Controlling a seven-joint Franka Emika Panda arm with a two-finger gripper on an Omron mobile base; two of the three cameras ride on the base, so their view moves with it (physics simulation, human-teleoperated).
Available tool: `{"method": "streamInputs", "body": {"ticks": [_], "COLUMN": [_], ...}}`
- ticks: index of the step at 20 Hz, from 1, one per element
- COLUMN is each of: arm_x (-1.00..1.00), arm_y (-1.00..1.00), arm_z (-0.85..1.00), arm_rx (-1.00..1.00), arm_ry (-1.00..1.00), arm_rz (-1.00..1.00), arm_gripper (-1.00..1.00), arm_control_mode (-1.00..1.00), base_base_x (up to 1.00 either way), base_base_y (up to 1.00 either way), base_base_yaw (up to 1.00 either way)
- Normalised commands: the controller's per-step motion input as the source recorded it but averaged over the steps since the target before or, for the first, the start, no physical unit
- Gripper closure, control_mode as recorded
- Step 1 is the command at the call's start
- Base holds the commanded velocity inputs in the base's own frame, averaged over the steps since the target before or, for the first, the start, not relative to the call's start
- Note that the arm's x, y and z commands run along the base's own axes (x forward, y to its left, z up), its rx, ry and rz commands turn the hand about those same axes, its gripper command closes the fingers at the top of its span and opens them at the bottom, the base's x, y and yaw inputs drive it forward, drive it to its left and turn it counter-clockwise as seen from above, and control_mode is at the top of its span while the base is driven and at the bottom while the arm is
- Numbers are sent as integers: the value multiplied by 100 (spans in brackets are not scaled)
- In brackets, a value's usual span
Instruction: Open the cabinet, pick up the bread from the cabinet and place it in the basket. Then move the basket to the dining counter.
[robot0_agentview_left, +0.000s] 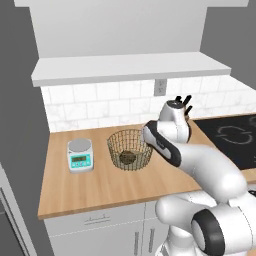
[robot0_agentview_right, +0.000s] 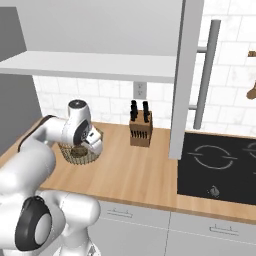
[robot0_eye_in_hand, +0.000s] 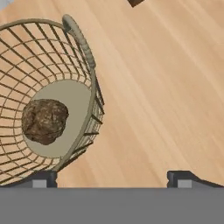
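The brass wire basket (robot0_agentview_left: 130, 149) stands on the wood counter with marble-tile backsplash. The dark brown bread (robot0_eye_in_hand: 45, 121) lies on its flat solid base. My gripper (robot0_eye_in_hand: 113, 179) hangs open just above the basket's right rim (robot0_eye_in_hand: 89, 57), its fingertips (robot0_eye_in_hand: 43, 178) set wide and holding nothing. From the right base view the gripper (robot0_agentview_right: 95, 145) sits at the side of the basket (robot0_agentview_right: 70, 152) nearer the cooktop. The cabinet (robot0_agentview_left: 120, 25) is overhead, and its door (robot0_agentview_right: 180, 75) stands open, edge-on, with a long bar handle (robot0_agentview_right: 205, 75). The dining counter is out of view.
A small kitchen scale (robot0_agentview_left: 80, 154) sits left of the basket. A knife block (robot0_agentview_right: 140, 125) stands against the backsplash, and a black cooktop (robot0_agentview_right: 220, 165) lies to the right. Bare wood (robot0_agentview_right: 135, 175) runs between basket and cooktop.
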Motion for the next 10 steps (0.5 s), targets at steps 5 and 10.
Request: {"method": "streamInputs", "body": {"ticks": [5, 10], "arm_x": [3, 13], "arm_y": [34, 6], "arm_z": [-12, -19], "arm_rx": [12, 11], "arm_ry": [8, 8], "arm_rz": [-23, -18], "arm_gripper": [-100, -100], "arm_control_mode": [-100, -100], "base_base_x": [0, 0], "base_base_y": [0, 0], "base_base_yaw": [0, 0]}}
